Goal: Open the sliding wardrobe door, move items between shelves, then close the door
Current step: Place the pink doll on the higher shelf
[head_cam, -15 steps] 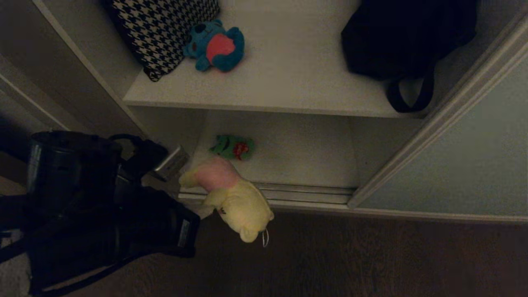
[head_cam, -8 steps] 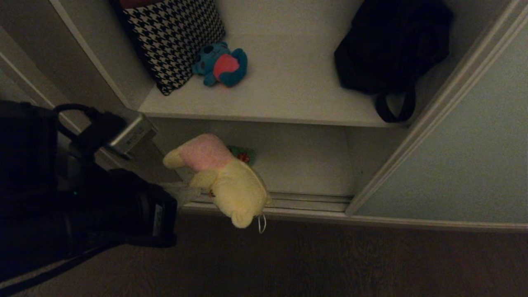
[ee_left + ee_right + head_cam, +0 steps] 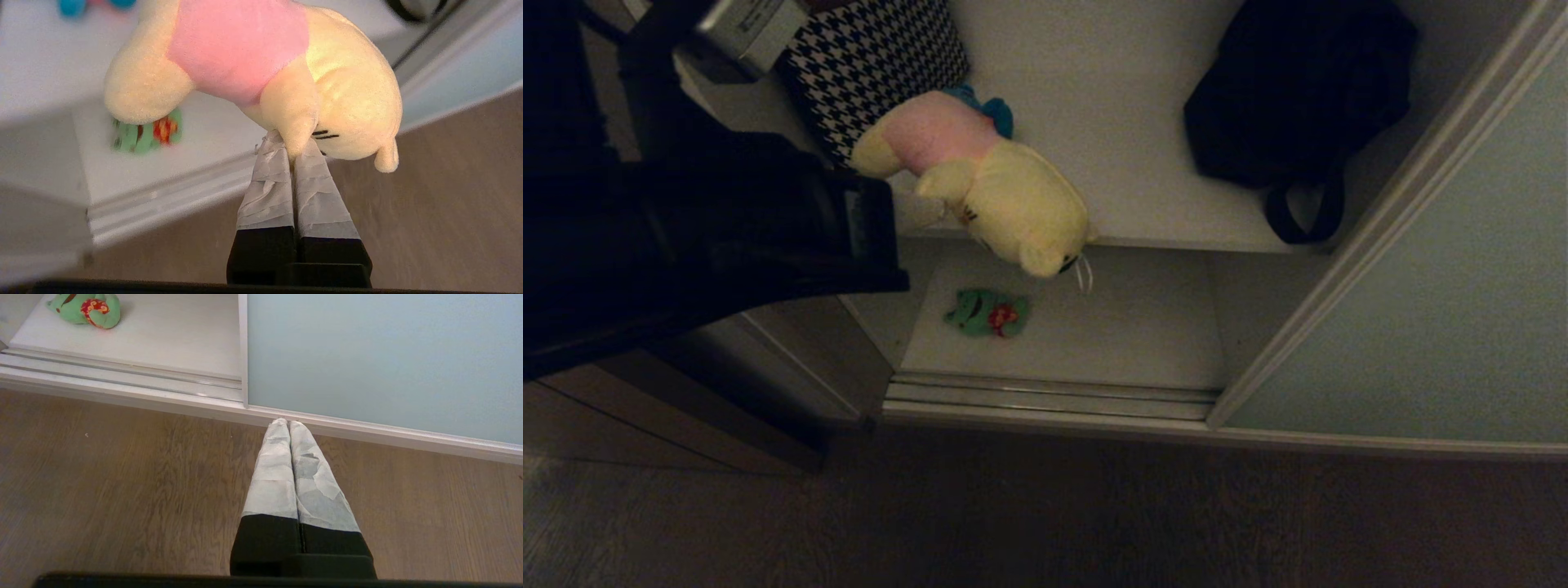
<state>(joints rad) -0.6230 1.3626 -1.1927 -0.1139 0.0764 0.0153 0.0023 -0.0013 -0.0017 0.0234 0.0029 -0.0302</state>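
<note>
A: Wardrobe door [image 3: 1462,327] sits slid to the right, its grey-green panel covering that side; the left half of the wardrobe stands open.

B: Where is the cream-yellow toy [image 3: 988,188]?

A: In the air in front of the upper shelf [image 3: 1143,163], at about the height of its front edge. The left end effector [image 3: 293,153] is clamped shut on one of the toy's limbs, its taped fingers [image 3: 269,183] pressed together, and the toy hangs head down with its pink part toward the shelf.

B: What lies close by?

A: On the upper shelf, a black-and-white houndstooth bag [image 3: 874,65] leans at the left. The blue toy [image 3: 992,110] is just beside it, mostly hidden behind the held toy. A black strapped bag [image 3: 1290,98] sits well to the right, its loop hanging over the shelf's edge. That leaves bare board between the blue toy and the black bag.

B: And below?

A: The green toy [image 3: 987,314] lies on the lower shelf [image 3: 1111,335], near its left side, behind the ribbed floor track [image 3: 1054,396].

B: The other arm?

A: The right end effector [image 3: 289,426] hangs over the wooden floor [image 3: 122,477], fingers closed on nothing, tips near the door's bottom frame.
</note>
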